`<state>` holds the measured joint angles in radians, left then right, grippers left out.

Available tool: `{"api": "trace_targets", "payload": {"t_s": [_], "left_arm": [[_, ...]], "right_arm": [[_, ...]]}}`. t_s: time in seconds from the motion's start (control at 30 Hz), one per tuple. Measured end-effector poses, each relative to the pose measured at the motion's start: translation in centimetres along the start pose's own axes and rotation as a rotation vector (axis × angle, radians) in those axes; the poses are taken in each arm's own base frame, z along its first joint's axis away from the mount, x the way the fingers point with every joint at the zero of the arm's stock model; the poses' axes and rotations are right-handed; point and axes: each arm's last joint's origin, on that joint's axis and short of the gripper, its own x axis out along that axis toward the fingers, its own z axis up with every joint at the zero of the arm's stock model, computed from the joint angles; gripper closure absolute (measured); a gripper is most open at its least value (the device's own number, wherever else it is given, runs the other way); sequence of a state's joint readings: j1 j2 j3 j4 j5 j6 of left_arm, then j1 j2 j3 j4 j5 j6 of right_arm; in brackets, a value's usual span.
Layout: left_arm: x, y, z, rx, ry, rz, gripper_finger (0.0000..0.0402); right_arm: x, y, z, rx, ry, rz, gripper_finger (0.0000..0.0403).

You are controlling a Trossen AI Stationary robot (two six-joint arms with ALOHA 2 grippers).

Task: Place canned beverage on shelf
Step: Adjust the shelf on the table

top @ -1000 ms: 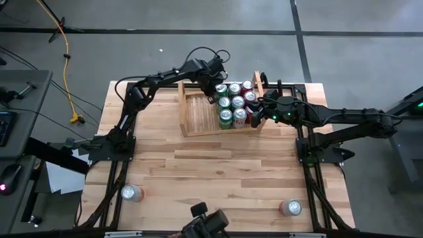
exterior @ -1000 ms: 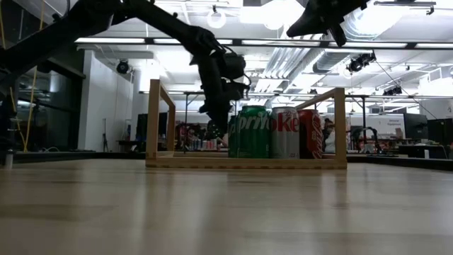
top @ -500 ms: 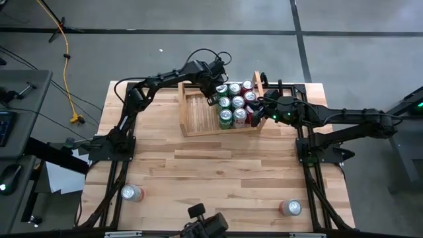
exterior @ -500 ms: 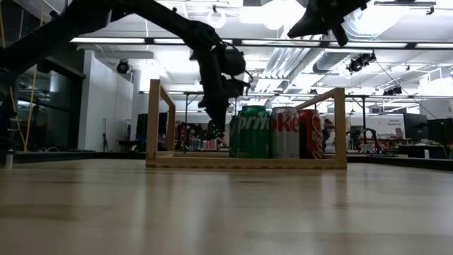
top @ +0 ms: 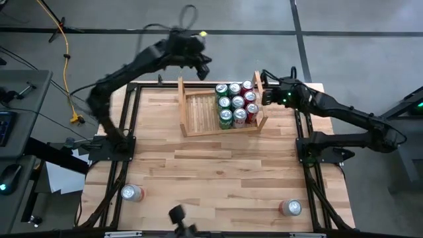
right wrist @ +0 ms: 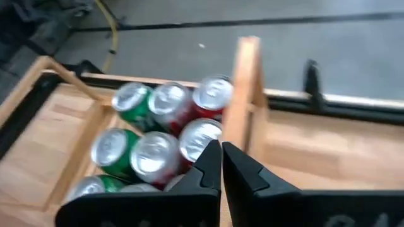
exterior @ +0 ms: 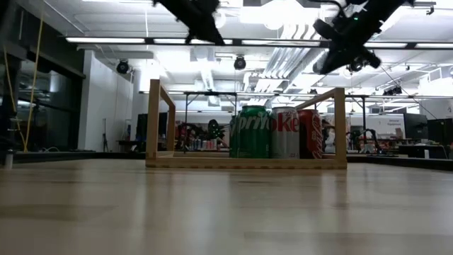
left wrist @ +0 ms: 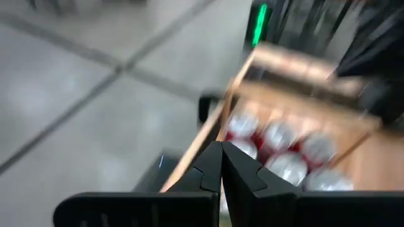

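On the far half of the table point(top: 218, 165) the shelf point(top: 198, 112) holds a block of nine cans point(top: 236, 104) packed against its right side board, w/ the left part of the slatted base bare. Two more cans stand well apart near the table's front edge: one at front left point(top: 131, 193), one at front right point(top: 290, 207). Left gripper point(top: 201, 63) hangs high beyond the shelf's far-left corner, fingers pressed together, carrying nothing. Right gripper point(top: 268, 97) sits just outside the right side board, raised, fingers also pressed together and empty. Likely next step is fetching a front can, so risks, as I judge them: either arm dipping low near the shelf could clip a side board or shove the packed cans out of line; a closed gripper arriving at a can w/o opening first would knock it over, and a round can on bare wood would roll off. Setting a new can into the bare left part is easy, but placing tight beside the green cans point(exterior: 249, 132) may topple neighbours.
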<state>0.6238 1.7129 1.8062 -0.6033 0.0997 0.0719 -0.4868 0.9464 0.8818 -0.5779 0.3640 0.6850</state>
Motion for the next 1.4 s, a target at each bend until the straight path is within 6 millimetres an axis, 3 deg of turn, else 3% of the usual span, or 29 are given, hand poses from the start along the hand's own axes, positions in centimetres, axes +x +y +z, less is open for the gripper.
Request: {"api": "trace_targets", "payload": {"t_s": [0.17,0.3,0.43,0.63,0.8,1.03,1.4], "left_arm": [[-5.1,-1.6,-3.8,-0.095,-0.226,-0.063,0.0401],[-8.9,-3.1,-7.1,-0.176,-0.329,-0.112,0.0401],[-12.4,-4.0,-8.3,-0.168,-0.428,-0.132,0.0401],[-15.7,-4.1,-8.4,-0.142,-0.509,-0.131,0.0401],[-16.9,-4.1,-8.4,-0.148,-0.541,-0.135,0.0401],[-16.7,-4.1,-8.6,-0.165,-0.515,-0.137,0.0401],[-16.5,-4.1,-9.0,-0.171,-0.476,-0.135,0.0401]], "right_arm": [[-1.3,-2.1,-0.4,0.035,0.073,-0.099,0.0403],[-1.3,-3.6,-1.7,0.016,0.292,-0.133,0.0403],[0.1,-4.3,-3.5,-0.013,0.421,-0.049,0.0403],[2.5,-4.7,-5.3,0.000,0.389,0.082,0.0403],[3.0,-4.8,-5.2,0.000,0.339,0.096,0.0403],[2.9,-4.2,-5.2,0.044,0.392,0.216,0.0403],[1.8,-2.0,-6.9,0.027,0.486,0.319,0.0403]]}}
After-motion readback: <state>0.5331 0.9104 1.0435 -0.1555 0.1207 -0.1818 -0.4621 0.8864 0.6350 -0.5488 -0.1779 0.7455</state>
